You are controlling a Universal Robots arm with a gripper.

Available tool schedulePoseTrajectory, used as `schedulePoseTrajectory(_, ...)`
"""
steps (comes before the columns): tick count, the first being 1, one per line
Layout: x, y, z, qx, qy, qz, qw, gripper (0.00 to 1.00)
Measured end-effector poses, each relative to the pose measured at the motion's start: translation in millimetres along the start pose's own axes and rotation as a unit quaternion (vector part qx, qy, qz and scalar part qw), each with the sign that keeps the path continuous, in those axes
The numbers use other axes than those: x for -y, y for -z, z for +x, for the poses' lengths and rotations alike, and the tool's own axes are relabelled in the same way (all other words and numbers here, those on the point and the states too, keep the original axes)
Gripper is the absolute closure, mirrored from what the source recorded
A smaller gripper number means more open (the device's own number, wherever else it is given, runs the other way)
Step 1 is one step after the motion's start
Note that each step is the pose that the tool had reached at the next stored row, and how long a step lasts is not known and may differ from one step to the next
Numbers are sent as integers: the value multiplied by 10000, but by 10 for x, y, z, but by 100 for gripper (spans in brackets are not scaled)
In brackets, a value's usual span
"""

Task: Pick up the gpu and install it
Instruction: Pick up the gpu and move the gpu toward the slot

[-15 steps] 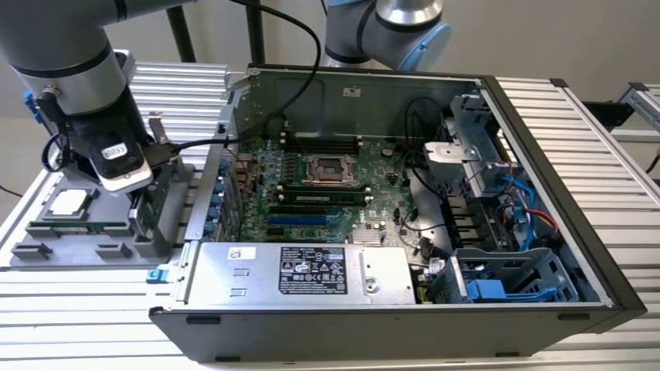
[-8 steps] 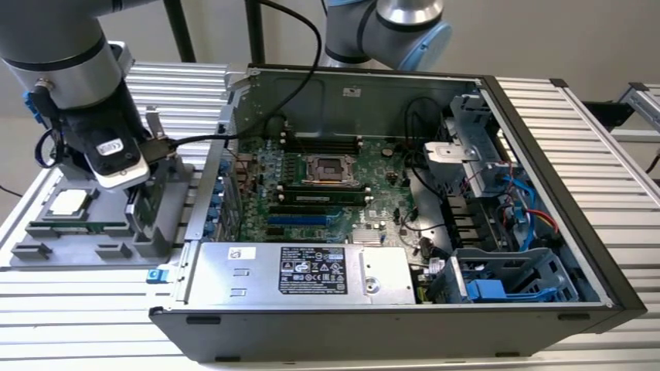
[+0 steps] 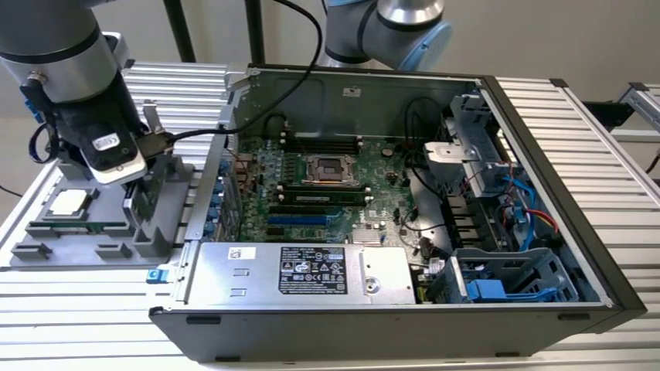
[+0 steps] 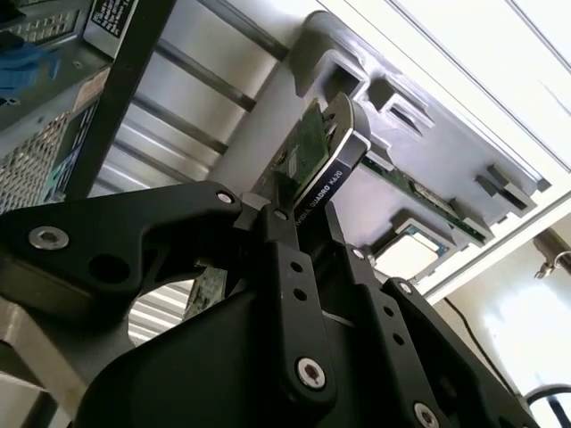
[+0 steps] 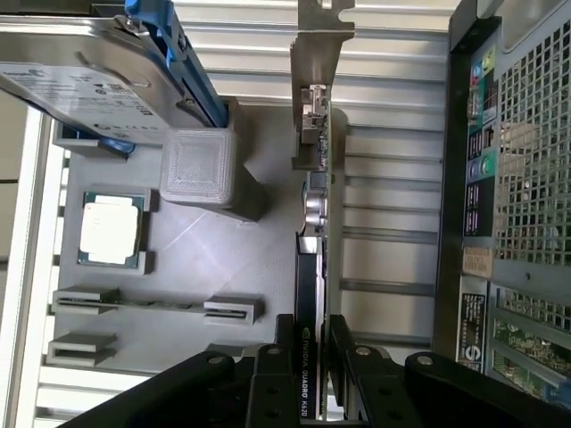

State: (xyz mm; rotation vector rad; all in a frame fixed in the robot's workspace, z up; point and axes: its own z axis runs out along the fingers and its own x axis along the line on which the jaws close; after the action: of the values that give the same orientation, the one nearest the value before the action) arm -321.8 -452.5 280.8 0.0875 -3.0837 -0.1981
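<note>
Gripper [image 5: 312,337] clenched on gpu [image 5: 310,267], fingers on its black cooler edge. Gpu stands on edge at gray parts holder [image 5: 223,276], just beside open pc case [image 3: 361,332], outside it.

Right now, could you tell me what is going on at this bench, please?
The arm's gripper is closed on the edge of the gpu, which stands upright in the grey parts tray beside the open computer case. The card is not yet lifted out. A processor and a hard drive sit in the same tray.
</note>
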Motion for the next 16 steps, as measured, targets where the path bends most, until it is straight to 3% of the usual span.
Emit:
schedulePoseTrajectory(6, -11, 119, 5, -2, 3, -45, 10000, 100)
schedulePoseTrajectory(11, -11, 165, 8, 4, 8, -164, 9999, 100)
schedulePoseTrajectory(16, -13, 185, 9, 20, -15, -370, 9993, 100)
